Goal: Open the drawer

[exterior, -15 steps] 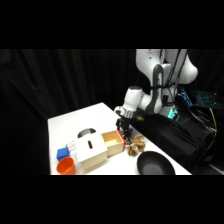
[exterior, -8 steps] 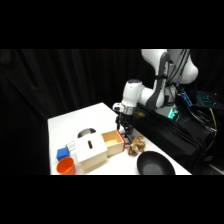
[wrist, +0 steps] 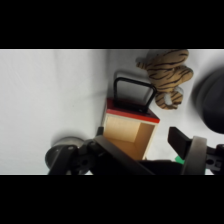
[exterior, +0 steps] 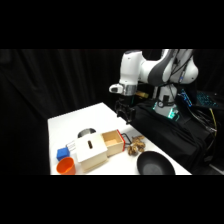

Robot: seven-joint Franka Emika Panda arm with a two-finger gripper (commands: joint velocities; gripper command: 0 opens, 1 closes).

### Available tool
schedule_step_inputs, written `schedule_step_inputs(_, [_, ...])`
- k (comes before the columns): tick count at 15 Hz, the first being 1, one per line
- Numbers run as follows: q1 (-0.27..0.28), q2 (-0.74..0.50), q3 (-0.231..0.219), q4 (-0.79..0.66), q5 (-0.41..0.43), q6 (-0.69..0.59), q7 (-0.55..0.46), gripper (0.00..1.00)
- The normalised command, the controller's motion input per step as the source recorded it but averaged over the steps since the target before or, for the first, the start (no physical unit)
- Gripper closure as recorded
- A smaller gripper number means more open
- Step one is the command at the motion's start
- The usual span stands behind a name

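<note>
Now the gripper [exterior: 127, 117] hangs above the white bench [exterior: 67, 122], well clear of everything on it, with nothing between its jaws; in the wrist view the two fingers [wrist: 186, 142] stand apart, released. Below it the drawer [exterior: 116, 142] is pulled out of the pale wooden box [exterior: 90, 151], its inside bare wood and its red front with the dark wire loop handle [wrist: 132, 93] facing a striped toy tiger [exterior: 135, 147] that lies just beside the handle. A black pan [exterior: 154, 164] sits near the tiger at the bench's near edge. On the box's other side are a blue block [exterior: 62, 153] and an orange cup [exterior: 65, 167]
</note>
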Motion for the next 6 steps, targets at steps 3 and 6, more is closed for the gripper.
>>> schedule_step_inputs(3, [-0.060,-0.15,0.080,0.40,0.103,-0.54,0.03,0.00])
schedule_step_inputs(6, [-0.038,0.21,0.015,0.42,0.227,-0.27,-0.08,0.00])
